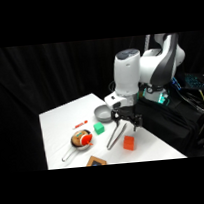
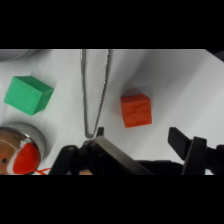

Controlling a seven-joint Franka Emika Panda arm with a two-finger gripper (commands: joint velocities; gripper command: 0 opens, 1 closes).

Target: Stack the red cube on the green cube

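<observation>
Hovering above the surface [image 1: 57,124], clear of everything — the hand [image 1: 127,122], released and grasping nothing, with its fingers [image 2: 192,147] spread wide in the wrist view. Red cube [image 1: 128,143] resting near the front edge of the surface, just below the hand and slightly toward that edge in the side view; not yet between the fingers. In the wrist view, seen ahead of the hand and about midway across the gap between the two fingers, faces turned a little off square to them. Green cube [image 1: 99,128] further in from the front edge, well apart from the red one, with the metal tongs [image 1: 114,136] lying between the two — long axis running roughly from the grey bowl [image 1: 102,113] toward the front edge. Likely next: a short drop and slight reach toward the front edge to straddle the red cube, perhaps with a small wrist turn to square up. Worth watching: the tongs close alongside the hand's path down to the red cube.
</observation>
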